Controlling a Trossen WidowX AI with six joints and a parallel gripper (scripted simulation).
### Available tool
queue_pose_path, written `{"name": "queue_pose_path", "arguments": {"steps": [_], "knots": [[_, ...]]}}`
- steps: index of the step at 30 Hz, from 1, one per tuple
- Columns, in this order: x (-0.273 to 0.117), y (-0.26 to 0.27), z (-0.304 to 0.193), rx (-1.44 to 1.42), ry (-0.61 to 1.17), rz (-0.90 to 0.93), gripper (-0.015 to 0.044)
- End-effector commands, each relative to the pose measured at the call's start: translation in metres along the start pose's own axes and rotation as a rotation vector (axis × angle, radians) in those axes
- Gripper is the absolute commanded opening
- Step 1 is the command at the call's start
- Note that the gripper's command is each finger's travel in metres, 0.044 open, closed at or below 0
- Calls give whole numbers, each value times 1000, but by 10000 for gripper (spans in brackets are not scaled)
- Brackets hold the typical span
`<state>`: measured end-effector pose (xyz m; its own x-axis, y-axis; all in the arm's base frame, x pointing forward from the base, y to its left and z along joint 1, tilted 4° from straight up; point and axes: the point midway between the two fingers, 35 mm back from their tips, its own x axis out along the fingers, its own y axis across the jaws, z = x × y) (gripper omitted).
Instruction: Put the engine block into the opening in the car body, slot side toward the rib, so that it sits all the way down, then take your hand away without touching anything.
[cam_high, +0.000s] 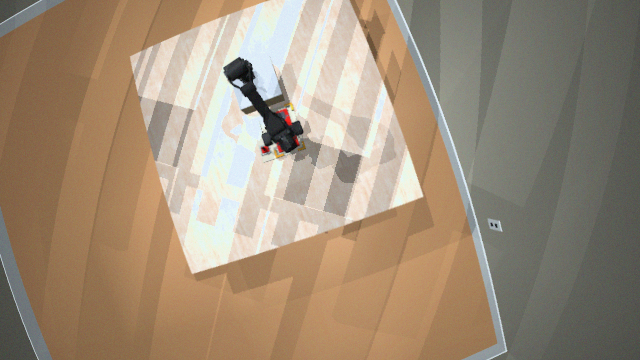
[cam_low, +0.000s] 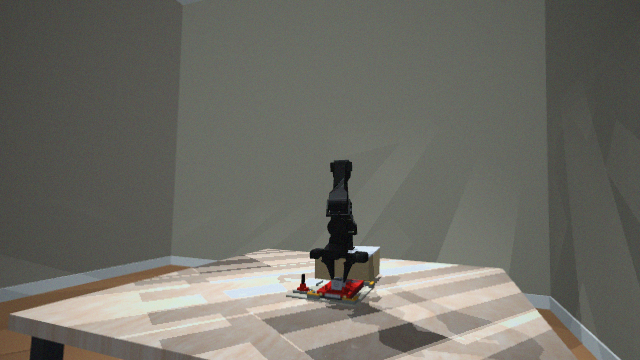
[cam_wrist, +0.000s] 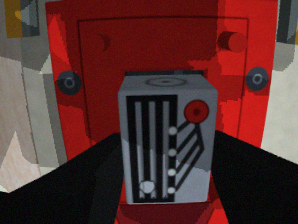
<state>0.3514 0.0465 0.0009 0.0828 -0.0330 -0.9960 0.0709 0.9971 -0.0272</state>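
Note:
The grey engine block (cam_low: 337, 285) (cam_wrist: 192, 172) is upright between the fingers, its striped face with a red disc toward the wrist camera. My gripper (cam_low: 338, 279) (cam_wrist: 166, 142) points down and is shut on the block from both sides. The red car body (cam_high: 284, 114) (cam_low: 356, 288) (cam_wrist: 150, 42) lies under the gripper. In the wrist view the block stands over the opening, and only a dark strip of the opening shows behind its top edge. The block's lower end and the rib are hidden, so its depth cannot be told. In the top view the arm covers the block.
A pale box (cam_high: 267, 85) (cam_low: 371, 267) stands behind the car body, under the arm. A small red piece with a black upright stick (cam_low: 302, 286) stands beside the car body, on the left in the exterior view. Yellow and grey parts edge the car body. All are on the table (cam_high: 220, 245).

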Motion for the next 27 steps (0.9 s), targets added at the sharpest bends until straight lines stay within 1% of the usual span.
{"name": "queue_pose_path", "arguments": {"steps": [1, 18, 27], "knots": [[1, -1, 0, -4, -2, -5, 158], [5, -1, 0, -6, -2, -5, 158], [4, 0, 0, -2, 0, 0, 394]]}}
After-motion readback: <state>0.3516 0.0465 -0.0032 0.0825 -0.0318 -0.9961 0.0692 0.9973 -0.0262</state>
